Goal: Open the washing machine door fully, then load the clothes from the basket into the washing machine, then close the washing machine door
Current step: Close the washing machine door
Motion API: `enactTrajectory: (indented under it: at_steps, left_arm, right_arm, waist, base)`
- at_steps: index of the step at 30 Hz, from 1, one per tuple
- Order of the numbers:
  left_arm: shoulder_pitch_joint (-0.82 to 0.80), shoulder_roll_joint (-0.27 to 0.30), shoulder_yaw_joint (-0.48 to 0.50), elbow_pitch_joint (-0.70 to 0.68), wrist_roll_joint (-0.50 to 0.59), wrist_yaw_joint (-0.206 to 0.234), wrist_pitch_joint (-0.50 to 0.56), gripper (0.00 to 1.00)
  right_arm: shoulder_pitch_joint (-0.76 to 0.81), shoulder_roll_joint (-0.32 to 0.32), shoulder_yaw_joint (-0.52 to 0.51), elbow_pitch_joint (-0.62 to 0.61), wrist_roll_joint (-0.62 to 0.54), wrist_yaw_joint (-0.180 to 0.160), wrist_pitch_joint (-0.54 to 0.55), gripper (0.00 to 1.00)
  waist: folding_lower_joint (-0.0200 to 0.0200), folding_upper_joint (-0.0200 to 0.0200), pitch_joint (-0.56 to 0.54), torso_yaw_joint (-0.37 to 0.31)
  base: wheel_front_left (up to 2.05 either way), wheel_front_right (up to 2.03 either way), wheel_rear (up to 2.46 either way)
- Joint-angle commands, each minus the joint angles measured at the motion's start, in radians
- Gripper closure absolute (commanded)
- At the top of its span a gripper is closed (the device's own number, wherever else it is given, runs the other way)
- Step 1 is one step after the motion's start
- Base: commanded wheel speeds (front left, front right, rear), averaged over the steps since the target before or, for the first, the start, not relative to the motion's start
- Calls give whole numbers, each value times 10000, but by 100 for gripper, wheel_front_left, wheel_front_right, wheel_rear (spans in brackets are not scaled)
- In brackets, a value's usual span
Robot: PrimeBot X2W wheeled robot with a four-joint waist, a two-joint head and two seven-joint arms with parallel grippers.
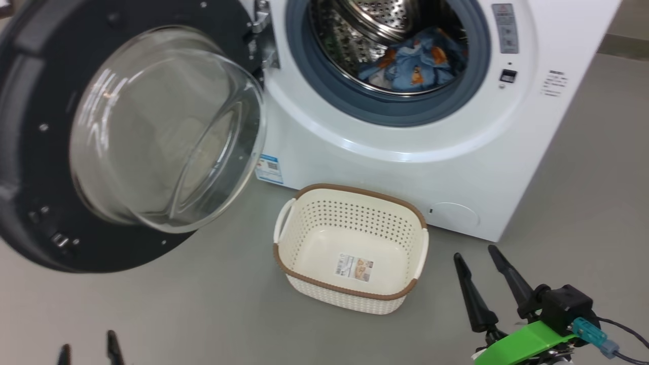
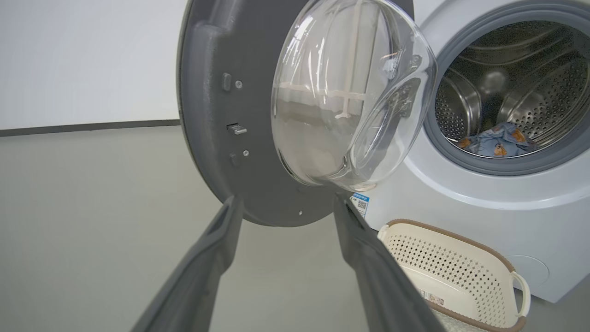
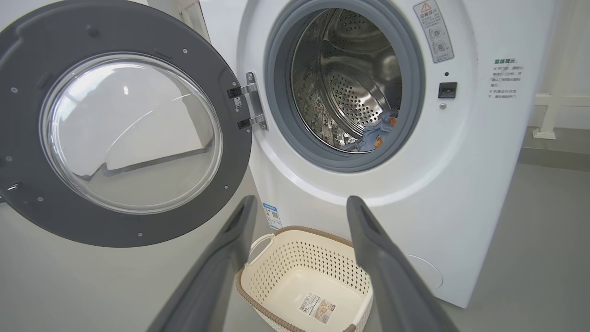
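Head view: washer (image 1: 405,167) dead ahead on the grey floor (image 1: 152,314)
Door (image 1: 30,152): swung wide open to the left, glass bulge facing out
Clothes (image 1: 416,63): blue bundle with orange prints, lying in the drum (image 1: 355,30)
Basket (image 1: 350,190): on the floor just in front of the washer, empty
Left gripper (image 1: 87,347): low left, fingers spread, holding nothing
Right gripper (image 1: 475,252): right of the basket, spread too, holding nothing

The white washing machine (image 1: 405,167) has a grey-blue gasket (image 1: 312,76) and black-rimmed door (image 1: 30,167). Blue clothes (image 1: 410,66) carry orange prints. The perforated cream basket (image 1: 304,238) has a brown rim
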Motion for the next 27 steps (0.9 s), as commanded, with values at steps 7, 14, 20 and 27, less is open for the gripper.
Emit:
enactTrajectory:
  at_steps: [7,14,20,27]
  left_arm:
    - [11,112,1120,-782,-393,495,-53,0]
    - [369,112,1770,-1143,-750,952,-53,0]
    - [575,112,1866,-1263,-905,1122,-53,0]
    - [557,112,1637,-1281,-887,1151,-53,0]
  right_arm:
    - [-696,-312,832,-57,-65,16,-48,0]
    - [-1263,-573,1389,229,68,16,-42,0]
    - [-1560,-671,1705,440,216,16,-41,0]
    - [-1608,-661,1782,575,331,16,-44,0]
  waist:
    - [0,0,346,516]
    - [0,0,491,570]
    - [0,0,468,561]
    - [0,0,386,525]
  base:
    - [0,0,0]
    - [0,0,0]
    - [0,0,0]
    - [0,0,0]
